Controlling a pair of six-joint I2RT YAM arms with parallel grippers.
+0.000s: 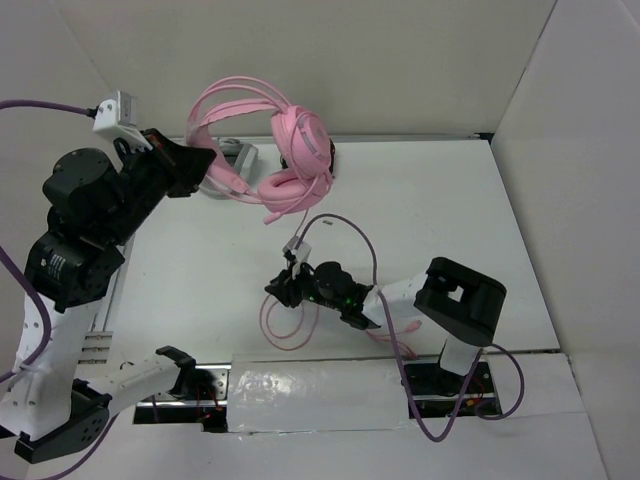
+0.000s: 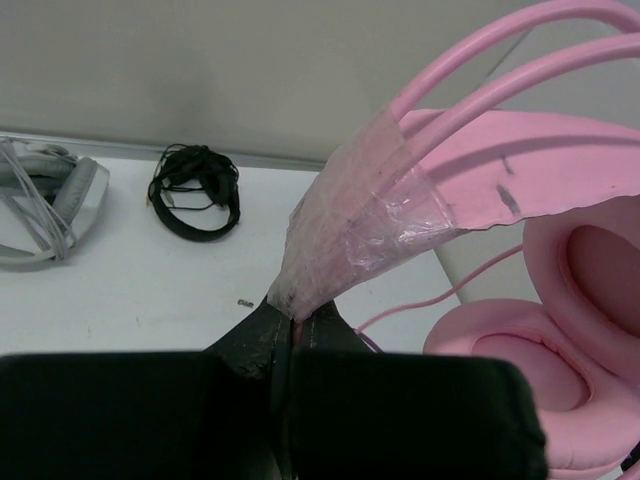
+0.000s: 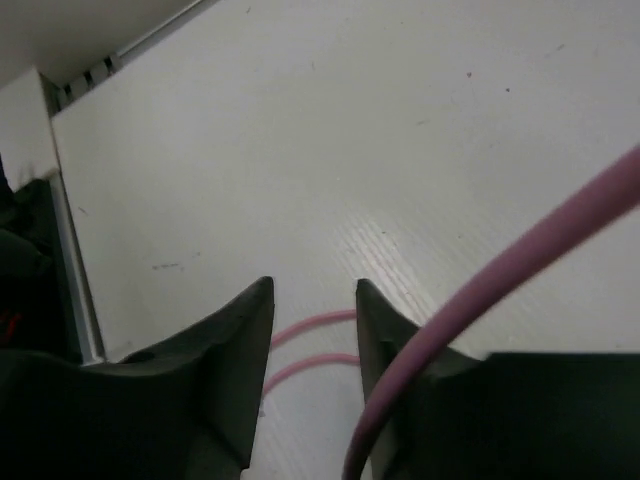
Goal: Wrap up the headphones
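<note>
Beyond the left gripper [image 2: 292, 318], tight on pink headphones [image 2: 560, 190], grey headphones [image 2: 60, 200] and black headphones [image 2: 195, 190]; right gripper [image 3: 313, 287] agape over cable [image 3: 310, 322].

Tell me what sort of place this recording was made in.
Likely a robot lab test cell, not a home: a white table boxed in by plain white panels, with grey headphones and black headphones lying at its back.
</note>
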